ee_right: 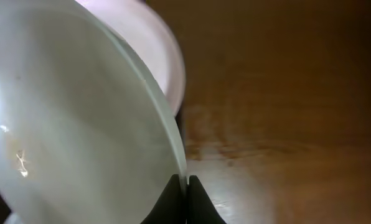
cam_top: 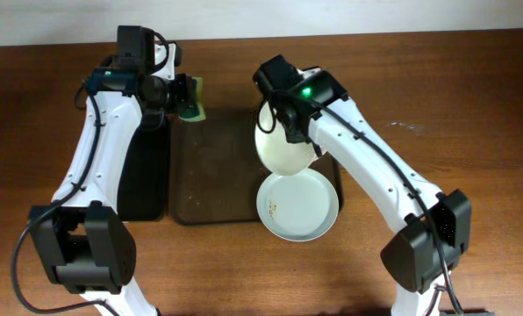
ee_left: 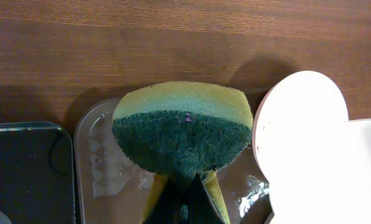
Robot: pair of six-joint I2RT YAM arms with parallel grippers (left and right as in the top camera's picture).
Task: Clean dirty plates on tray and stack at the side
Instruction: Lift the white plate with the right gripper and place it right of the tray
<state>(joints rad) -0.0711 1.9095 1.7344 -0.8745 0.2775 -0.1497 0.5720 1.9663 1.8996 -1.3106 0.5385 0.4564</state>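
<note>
My right gripper [cam_top: 290,132] [ee_right: 187,186] is shut on the rim of a white plate [cam_top: 282,147] [ee_right: 79,124] and holds it tilted above the right side of the brown tray [cam_top: 213,175]. A pale blue-green plate [cam_top: 298,206] with small brown specks lies flat at the tray's front right corner, overhanging the rim. A second plate edge [ee_right: 157,43] shows behind the held one in the right wrist view. My left gripper [cam_top: 189,98] [ee_left: 185,199] is shut on a yellow and green sponge [cam_top: 192,104] [ee_left: 182,134] over the tray's far left corner. I see three plates.
A narrower black tray [cam_top: 147,175] [ee_left: 23,168] lies along the left side of the brown tray. Bare wooden table [cam_top: 472,114] extends to the right and the front. Wet patches show on the brown tray [ee_left: 108,158] in the left wrist view.
</note>
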